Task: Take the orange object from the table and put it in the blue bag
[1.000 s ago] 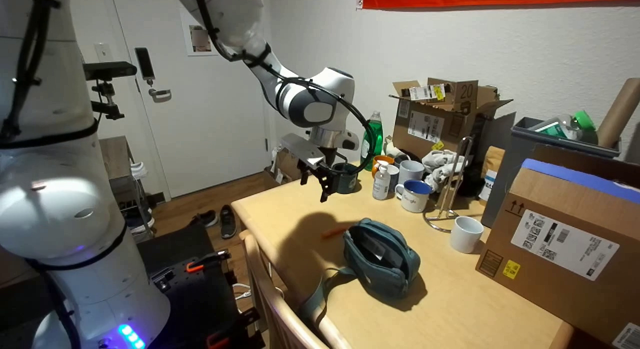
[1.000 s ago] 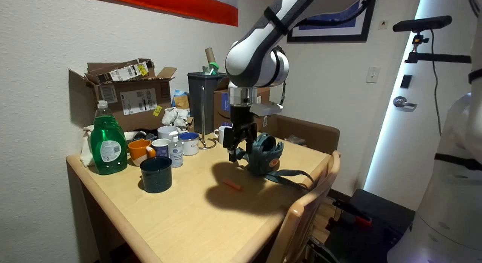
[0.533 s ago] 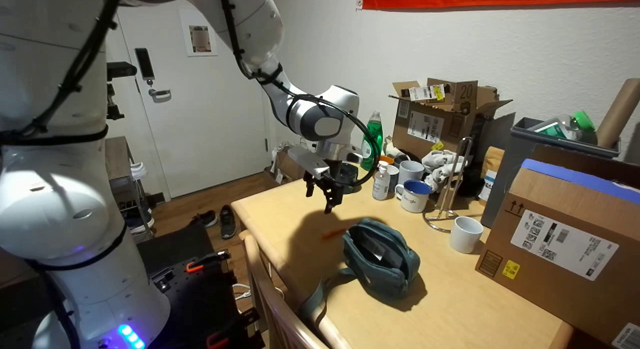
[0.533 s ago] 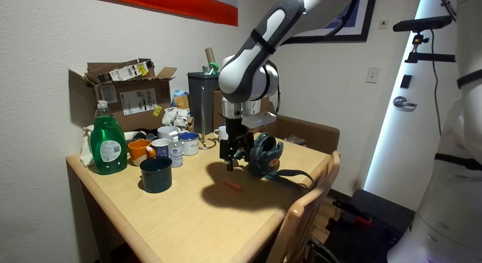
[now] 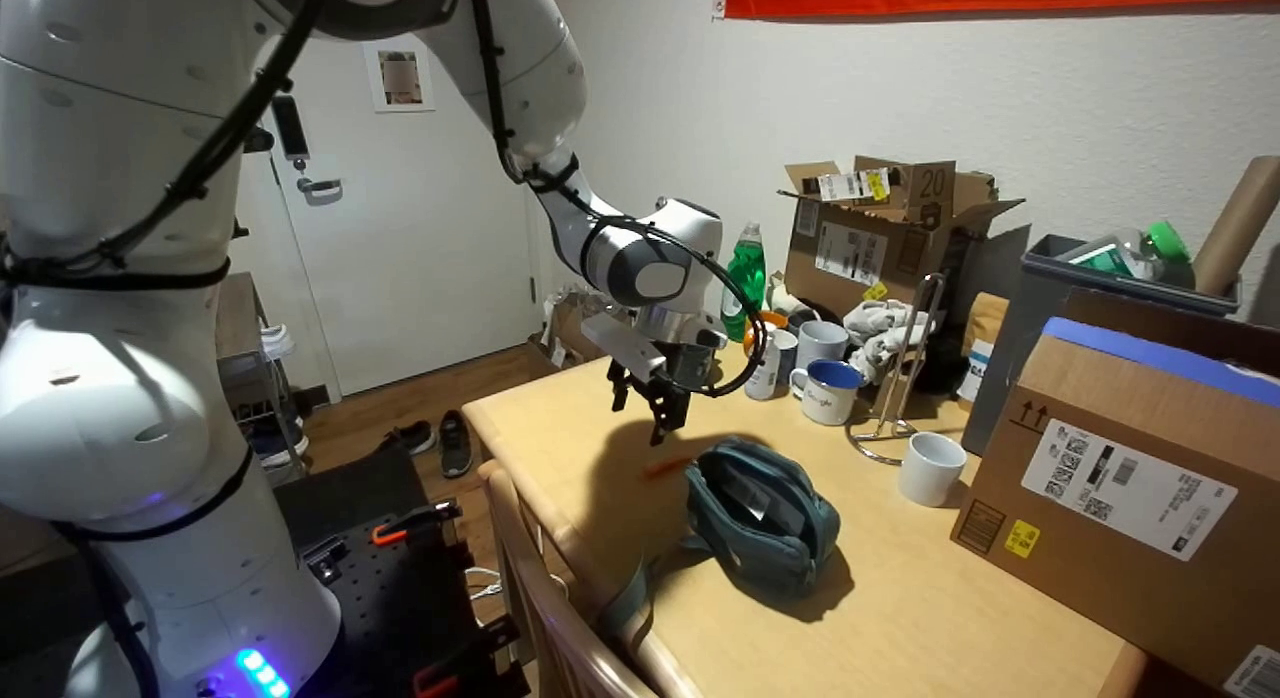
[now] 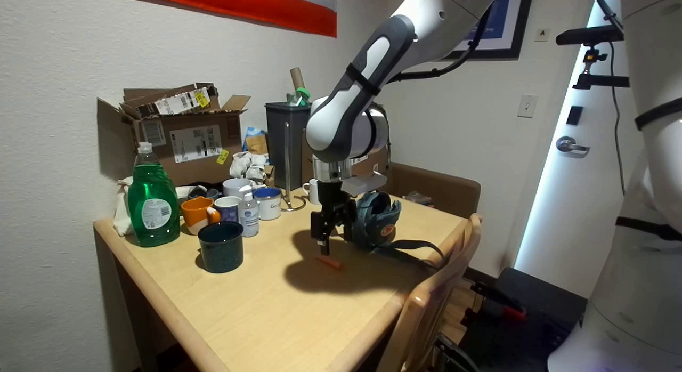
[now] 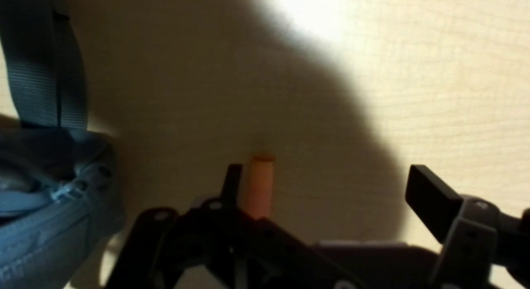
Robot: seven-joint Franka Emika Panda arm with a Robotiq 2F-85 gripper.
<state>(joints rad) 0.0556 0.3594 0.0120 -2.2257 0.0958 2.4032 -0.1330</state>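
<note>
The orange object [image 5: 665, 468] is a thin stick lying on the tan table [image 5: 900, 608], beside the blue bag [image 5: 775, 568]. It also shows in an exterior view [image 6: 330, 263]. The bag stands with its top unzipped and open, its strap trailing to the table edge. My gripper [image 5: 637, 424] is open and empty, pointing down above the table near the orange object. In the wrist view the orange object [image 7: 261, 185] lies in the gap of my gripper [image 7: 325, 173], close to the left finger, its lower end hidden. The bag [image 7: 45, 235] is at the left.
A dark green mug [image 6: 221, 249], a hand-sanitizer bottle [image 6: 248, 217], a green soap bottle [image 6: 154, 201] and several mugs stand along the wall side. A white mug [image 5: 933, 468] and a large cardboard box [image 5: 1110, 498] stand beyond the bag. A wooden chair [image 6: 442, 292] touches the table's side.
My gripper has come down toward the table and closer to the orange object, staying open. The orange object and the bag have not moved.
</note>
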